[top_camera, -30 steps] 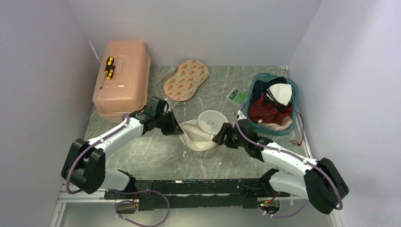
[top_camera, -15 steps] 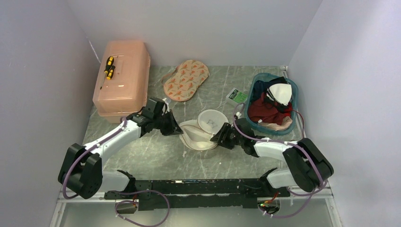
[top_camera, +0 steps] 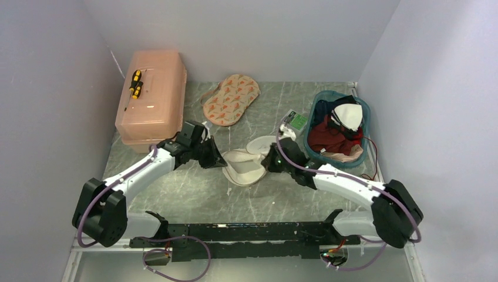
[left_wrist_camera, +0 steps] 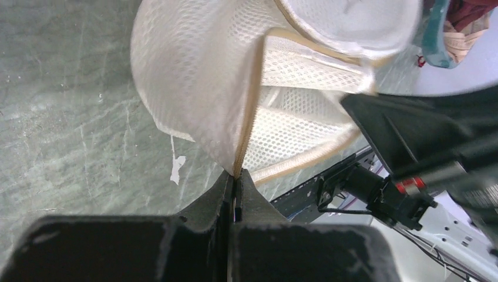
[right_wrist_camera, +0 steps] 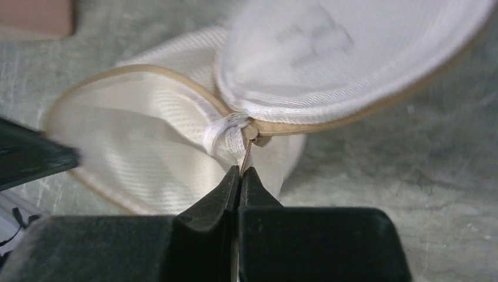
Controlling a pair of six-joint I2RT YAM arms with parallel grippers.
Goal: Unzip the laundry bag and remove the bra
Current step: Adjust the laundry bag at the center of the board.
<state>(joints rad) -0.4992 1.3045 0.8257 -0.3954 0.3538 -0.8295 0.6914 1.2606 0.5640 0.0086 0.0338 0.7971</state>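
The white mesh laundry bag (top_camera: 241,168) lies in the middle of the table, its round lid (top_camera: 258,144) tipped up at the back. My left gripper (top_camera: 223,161) is shut on the bag's cream rim (left_wrist_camera: 246,117) at its left side. My right gripper (top_camera: 268,162) is shut on the zipper pull (right_wrist_camera: 249,141), where the lid (right_wrist_camera: 352,53) meets the bag body (right_wrist_camera: 147,135). The bag (left_wrist_camera: 194,88) gapes between lid and body, and only white mesh shows inside. The bra is hidden from view.
A pink plastic box (top_camera: 151,97) with a yellow screwdriver (top_camera: 135,84) on it stands back left. A beige cloth piece (top_camera: 231,98) with an orange pattern lies at the back. A teal basket (top_camera: 365,113) of clothes stands right, with a green packet (top_camera: 296,120) beside it. Walls close in on three sides.
My right gripper closed on the zipper pull and moved left and towards the back along the bag's rim. The lid tipped up and shifted back. The left gripper kept its hold.
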